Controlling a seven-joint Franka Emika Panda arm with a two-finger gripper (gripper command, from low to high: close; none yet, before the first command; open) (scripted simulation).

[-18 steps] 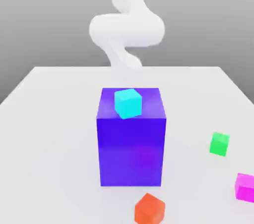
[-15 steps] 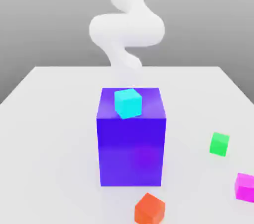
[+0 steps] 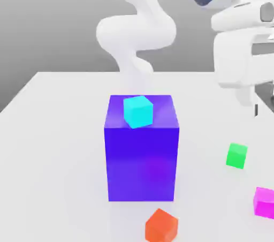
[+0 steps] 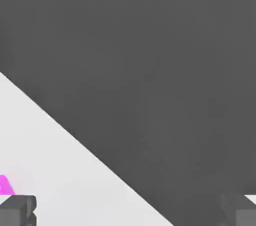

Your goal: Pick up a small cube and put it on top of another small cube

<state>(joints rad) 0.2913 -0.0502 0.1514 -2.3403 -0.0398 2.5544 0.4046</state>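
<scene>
The end effector (image 3: 256, 108) hangs at the upper right of the exterior view with its fingers (image 4: 18, 210) spread wide and nothing between them, while the small cube (image 3: 264, 202) to be picked sits on the table (image 3: 53, 144) at the lower right edge, below and well apart. To do the approach well, I would centre the open fingers squarely over the magenta faces and descend straight. That should avoid nudging the green cube (image 3: 236, 156) nearby.

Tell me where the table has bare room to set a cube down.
Bare: the table on the exterior view's left of the blue block, and the strip behind it. Crowded: the right front, with the green cube, pink cube and orange cube.
</scene>
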